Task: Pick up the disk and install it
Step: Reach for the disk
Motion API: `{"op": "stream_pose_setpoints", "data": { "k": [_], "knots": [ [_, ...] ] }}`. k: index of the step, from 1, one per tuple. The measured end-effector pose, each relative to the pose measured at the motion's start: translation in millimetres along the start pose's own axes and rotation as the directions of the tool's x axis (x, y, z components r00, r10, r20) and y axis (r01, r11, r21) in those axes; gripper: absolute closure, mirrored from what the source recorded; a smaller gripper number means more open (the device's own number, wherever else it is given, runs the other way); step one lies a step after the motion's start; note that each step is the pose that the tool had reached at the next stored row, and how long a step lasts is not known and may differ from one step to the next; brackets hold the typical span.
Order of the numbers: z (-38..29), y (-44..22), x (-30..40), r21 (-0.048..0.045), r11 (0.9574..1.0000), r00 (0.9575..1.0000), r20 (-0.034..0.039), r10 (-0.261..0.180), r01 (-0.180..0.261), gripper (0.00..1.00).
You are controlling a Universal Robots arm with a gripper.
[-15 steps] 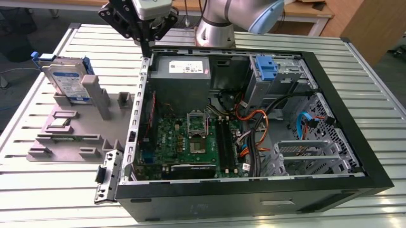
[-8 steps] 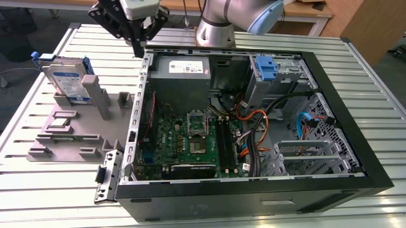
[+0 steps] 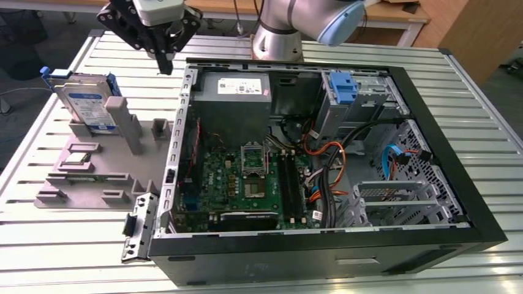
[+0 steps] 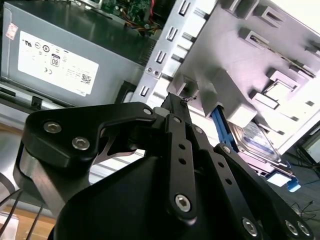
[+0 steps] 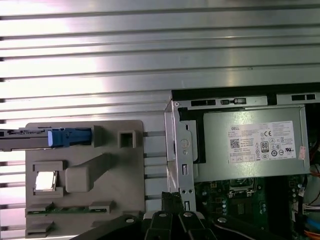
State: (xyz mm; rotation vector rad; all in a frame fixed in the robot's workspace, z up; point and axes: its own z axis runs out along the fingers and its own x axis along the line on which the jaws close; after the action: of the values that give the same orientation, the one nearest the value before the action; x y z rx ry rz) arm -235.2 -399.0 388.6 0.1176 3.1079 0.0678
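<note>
I see the claw closed on nothing, fingers pressed together, hanging over the slatted metal surface just beside the open PC case's corner, near the grey power supply. The disk stands on edge in the grey fixture on the exterior view's left, well apart from the claw. The first wrist view shows the disk edge-on.
</note>
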Motion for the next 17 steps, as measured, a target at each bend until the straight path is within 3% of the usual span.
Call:
{"op": "stream_pose_setpoints", "data": {
  "k": [10, 17],
  "knots": [
    [0.1, -1.7, 21.7, -0.0001, 1.0000, 1.0000, 0.0021, 0.000, 0.000, 0.90],
    [0.1, -2.0, 26.5, -0.0002, 1.0000, 1.0000, 0.0023, 0.000, 0.000, 0.90]
  ]
}}
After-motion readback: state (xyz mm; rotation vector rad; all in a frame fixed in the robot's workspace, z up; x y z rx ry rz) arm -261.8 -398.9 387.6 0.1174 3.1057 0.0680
